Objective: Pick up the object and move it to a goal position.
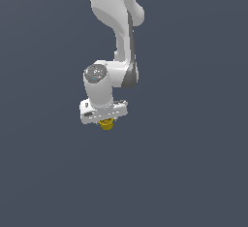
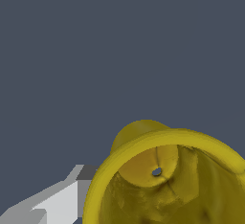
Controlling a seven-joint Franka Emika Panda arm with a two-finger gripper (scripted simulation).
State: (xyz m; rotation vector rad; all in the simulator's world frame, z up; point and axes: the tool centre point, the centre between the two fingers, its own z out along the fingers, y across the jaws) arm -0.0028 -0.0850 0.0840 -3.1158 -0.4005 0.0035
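The object is a small yellow cup (image 1: 106,123) with a hollow top and a rim. In the exterior view it pokes out just below my white gripper (image 1: 106,121), whose fingers are hidden behind the hand. In the wrist view the cup (image 2: 165,180) fills the lower right of the frame very close up, its open rim facing the camera and a small hole in its bottom. One grey-white finger (image 2: 62,203) lies against the cup's outer wall; the other finger is out of frame. The gripper looks shut on the cup.
Only a plain dark grey-blue surface (image 1: 193,172) shows all around, with no other objects and no visible goal marker. The white arm (image 1: 118,22) reaches down from the top of the exterior view.
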